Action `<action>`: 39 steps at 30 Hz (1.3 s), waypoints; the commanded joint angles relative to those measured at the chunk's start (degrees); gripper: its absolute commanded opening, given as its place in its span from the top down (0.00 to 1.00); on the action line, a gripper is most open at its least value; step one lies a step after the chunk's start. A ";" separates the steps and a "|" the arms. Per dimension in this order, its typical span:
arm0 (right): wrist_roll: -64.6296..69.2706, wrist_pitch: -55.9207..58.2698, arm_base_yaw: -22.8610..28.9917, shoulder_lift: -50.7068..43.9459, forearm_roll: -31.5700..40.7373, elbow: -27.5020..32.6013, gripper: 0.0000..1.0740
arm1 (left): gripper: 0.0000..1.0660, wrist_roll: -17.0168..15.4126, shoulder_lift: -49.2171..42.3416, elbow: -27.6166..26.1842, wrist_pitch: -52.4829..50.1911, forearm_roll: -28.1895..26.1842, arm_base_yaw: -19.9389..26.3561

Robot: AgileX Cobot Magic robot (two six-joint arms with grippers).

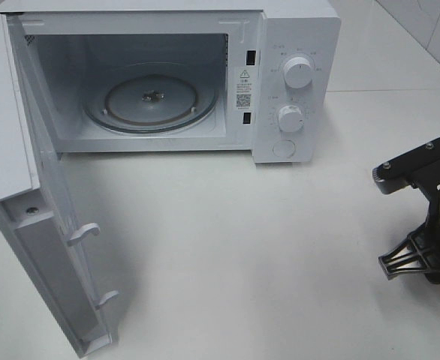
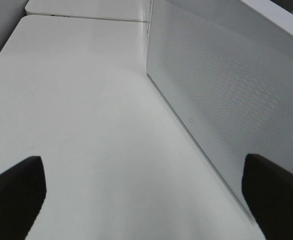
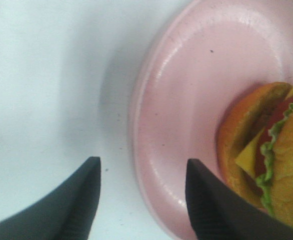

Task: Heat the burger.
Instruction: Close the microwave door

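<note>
The burger lies on its side on a round pink plate, showing its golden-brown bun, green lettuce, yellow cheese and red tomato. My right gripper is open and straddles the plate's rim, with one finger over the table and the other over the plate, next to the burger. In the high view my right gripper is low at the right edge and hides the burger. My left gripper is open and empty, beside the outer face of the microwave door.
The white microwave stands at the back with its door swung wide open to the left. Its glass turntable is bare. White table lies between the microwave and my right arm.
</note>
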 commanded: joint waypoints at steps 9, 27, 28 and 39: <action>-28.88 -5.10 -0.11 -20.45 23.55 -0.17 0.48 | 0.06 0.11 -0.40 0.23 -0.69 -0.23 0.11; -43.60 8.71 -0.11 -50.42 35.81 -0.17 0.29 | 0.06 0.11 -0.40 0.23 -0.69 -0.23 0.11; -43.60 9.63 -0.11 -52.02 35.81 -0.17 0.29 | 0.06 0.11 -0.40 0.23 -0.69 -0.23 0.11; -43.83 12.83 -0.11 -54.43 32.72 -0.06 0.29 | 0.06 0.11 -0.40 0.23 -0.69 -0.23 0.11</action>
